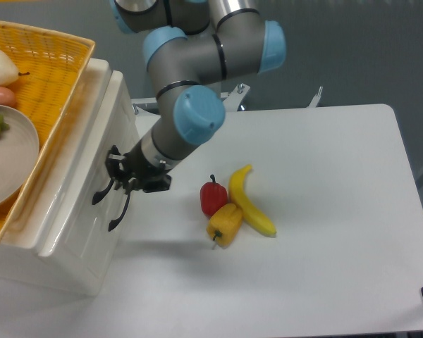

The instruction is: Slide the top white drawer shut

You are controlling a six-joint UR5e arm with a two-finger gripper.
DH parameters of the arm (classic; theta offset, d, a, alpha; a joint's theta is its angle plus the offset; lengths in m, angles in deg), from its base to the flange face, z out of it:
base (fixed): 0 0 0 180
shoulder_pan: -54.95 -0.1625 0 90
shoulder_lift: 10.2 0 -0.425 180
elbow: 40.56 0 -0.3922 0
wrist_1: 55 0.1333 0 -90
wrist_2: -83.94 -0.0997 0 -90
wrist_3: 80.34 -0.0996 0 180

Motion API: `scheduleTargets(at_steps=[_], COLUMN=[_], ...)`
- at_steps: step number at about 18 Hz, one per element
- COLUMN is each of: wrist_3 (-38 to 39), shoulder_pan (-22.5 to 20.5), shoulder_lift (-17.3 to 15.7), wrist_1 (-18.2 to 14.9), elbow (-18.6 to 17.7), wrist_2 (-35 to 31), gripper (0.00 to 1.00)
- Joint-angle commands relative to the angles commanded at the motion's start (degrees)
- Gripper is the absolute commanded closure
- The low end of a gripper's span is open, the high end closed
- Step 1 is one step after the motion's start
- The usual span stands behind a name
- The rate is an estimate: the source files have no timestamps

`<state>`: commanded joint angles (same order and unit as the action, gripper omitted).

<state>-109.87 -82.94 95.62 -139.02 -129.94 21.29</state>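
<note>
Against the gripper (117, 171): top white drawer (92, 190), flush.
Jaws: cannot tell their spread.
Next: back away from the closed drawer.

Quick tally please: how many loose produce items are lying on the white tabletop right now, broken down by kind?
Bell peppers: 2 (small red bell pepper, yellow bell pepper)
Bananas: 1 (curved yellow banana)
Total: 3, clustered together on the white table, to one side of the gripper.
</note>
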Motion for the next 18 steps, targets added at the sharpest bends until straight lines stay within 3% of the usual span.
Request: scheduleTargets(at_steps=[3, 9, 13, 18], wrist_3=[-0.1, -3.0, -19.3, -44.2], shoulder_pan=[-4.0, -12.8, -15.9, -19.2], shoulder_lift=[0.2, 0.0, 0.7, 3.8], wrist_1=[0.9, 9.7, 14.9, 15.3], elbow=[1.3, 1.4, 1.4, 2.5], wrist_2=[-3.7, -10.2, -19.2, -29.2], gripper=[0.0, 0.0, 0.0, 0.0])
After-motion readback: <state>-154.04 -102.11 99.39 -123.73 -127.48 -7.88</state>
